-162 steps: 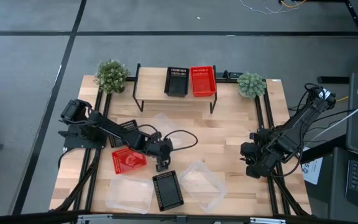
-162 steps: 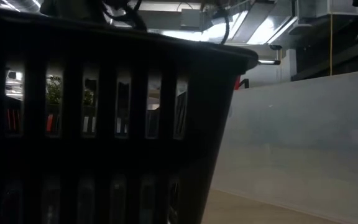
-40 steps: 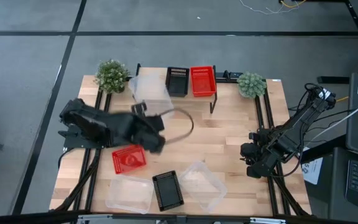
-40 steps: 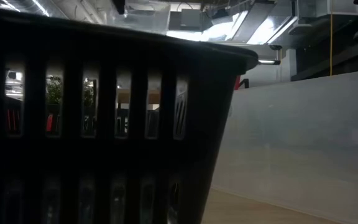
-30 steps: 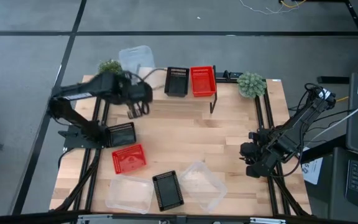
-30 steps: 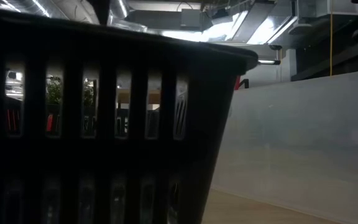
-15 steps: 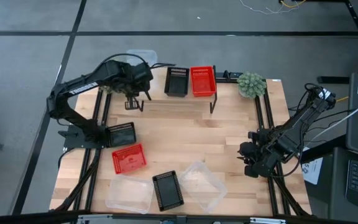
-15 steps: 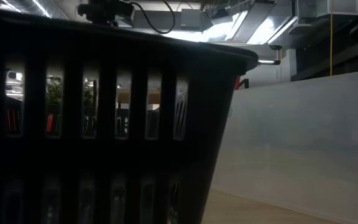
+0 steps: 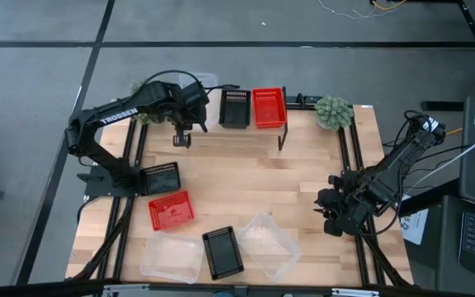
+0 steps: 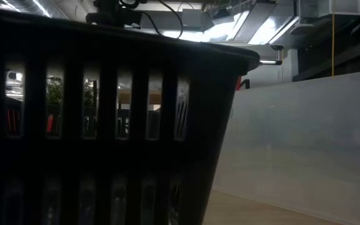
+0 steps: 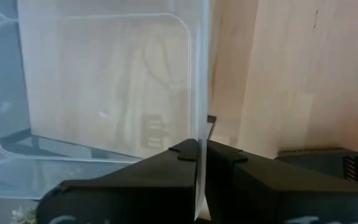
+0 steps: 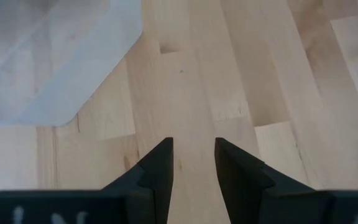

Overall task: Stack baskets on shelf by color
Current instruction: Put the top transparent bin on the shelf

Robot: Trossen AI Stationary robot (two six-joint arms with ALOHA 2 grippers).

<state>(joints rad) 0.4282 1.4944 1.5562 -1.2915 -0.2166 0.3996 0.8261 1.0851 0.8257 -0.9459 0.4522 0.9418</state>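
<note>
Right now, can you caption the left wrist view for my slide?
Left gripper shut on the wall of a clear basket, held above the light-wood shelf.

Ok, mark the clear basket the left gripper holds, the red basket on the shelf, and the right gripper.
clear basket (image 11: 104, 81), left wrist view, its translucent floor.
red basket (image 9: 269, 107), high view, middle of its mesh floor.
right gripper (image 12: 193, 162), right wrist view, gap between open fingertips.

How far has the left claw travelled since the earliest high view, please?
Yes, it moved: the left claw went from mid-table to the shelf end, shut on a clear basket.
</note>
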